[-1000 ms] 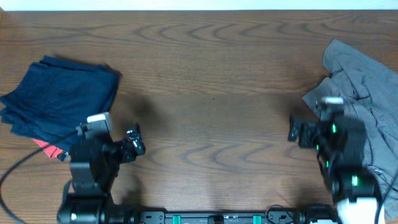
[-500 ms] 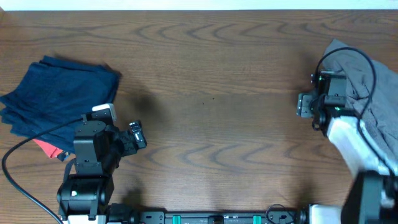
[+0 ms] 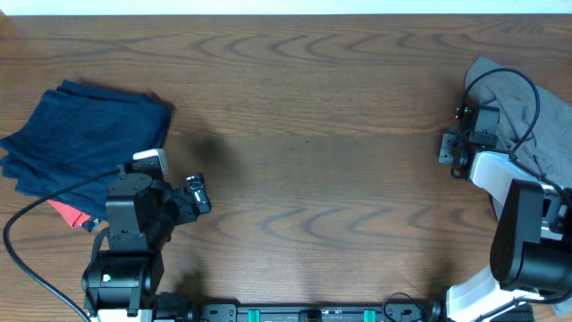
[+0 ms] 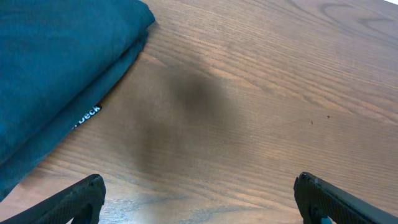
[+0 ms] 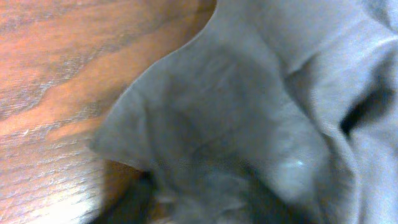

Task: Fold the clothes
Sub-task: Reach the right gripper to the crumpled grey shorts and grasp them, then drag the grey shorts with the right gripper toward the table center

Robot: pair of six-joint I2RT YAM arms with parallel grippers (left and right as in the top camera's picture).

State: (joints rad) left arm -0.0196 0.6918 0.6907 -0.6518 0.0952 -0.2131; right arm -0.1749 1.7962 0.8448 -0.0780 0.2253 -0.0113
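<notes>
Right hand (image 3: 450, 148) is down at the grey shorts (image 3: 550, 121), their left edge; spread or pinching, unclear.

Shorts (image 3: 536, 107) at table (image 3: 313, 107) right edge, right gripper (image 3: 450, 150) at their left edge; folded garments (image 3: 85, 134) far left

A folded blue garment (image 4: 56, 68) fills the far left of the view, lying on the wooden table (image 4: 280, 81), with a small white printed label (image 4: 86, 114) showing on its near edge. A dim shadow (image 4: 186, 118) lies on the bare wood just right of it. At the near edge, the left gripper (image 4: 198, 200) has its two dark fingertips (image 4: 78, 202) spread wide apart, nothing between them.
</notes>
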